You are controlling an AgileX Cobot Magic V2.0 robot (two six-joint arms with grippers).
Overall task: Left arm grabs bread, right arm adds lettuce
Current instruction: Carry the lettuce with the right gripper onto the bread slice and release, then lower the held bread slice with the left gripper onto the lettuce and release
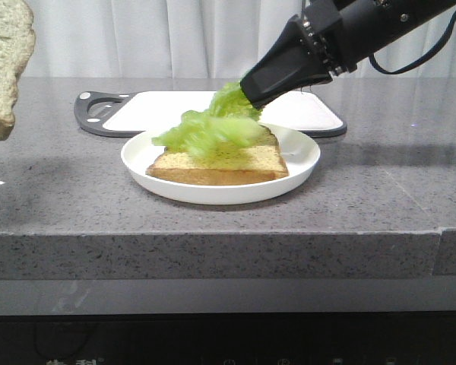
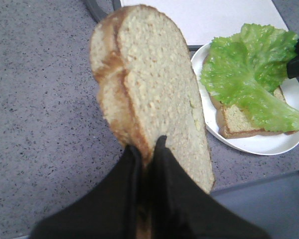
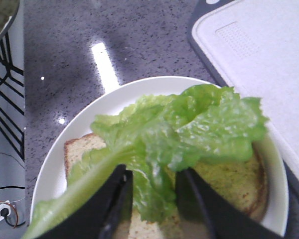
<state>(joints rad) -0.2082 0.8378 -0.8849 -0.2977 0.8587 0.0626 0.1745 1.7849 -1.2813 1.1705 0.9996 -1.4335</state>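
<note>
The left arm's black wedge-fingered gripper (image 2: 148, 149) is pinched tight on the lower edge of a thick square slice of toast w/ golden-brown crust and pale speckled face, the bread (image 2: 149, 94). The slice hangs in the air, clear of the grey speckled stone counter (image 1: 380, 198), off to the robot's left of the plate; in the front view only its corner (image 1: 4, 65) shows at the frame edge.

The right arm's black gripper (image 3: 152, 191) reaches down over the round white plate (image 1: 304, 163) from the far right. Its fingers (image 3: 117, 199) stand slightly apart w/ the bright green ruffled lettuce leaf (image 3: 189, 129) between them at the frilly end, and are opening to let go. The leaf (image 1: 213, 129) drapes across a second, thinner toast slice (image 1: 235, 163) lying flat in the plate, covering most of its top; whether the leaf already rests fully on it or hangs partly off the tips can't be told. Behind the plate sits a white cutting board w/ dark grey rim and handle (image 1: 99, 114).

Step in hand, by the look of it: right arm laying lettuce on the plated slice, left arm's grab already done. Next move likely calls for the right gripper to spread wider, let the leaf settle centred, then lift clear w/o dragging it off. Bread should hold off until that arm is out of the way.
</note>
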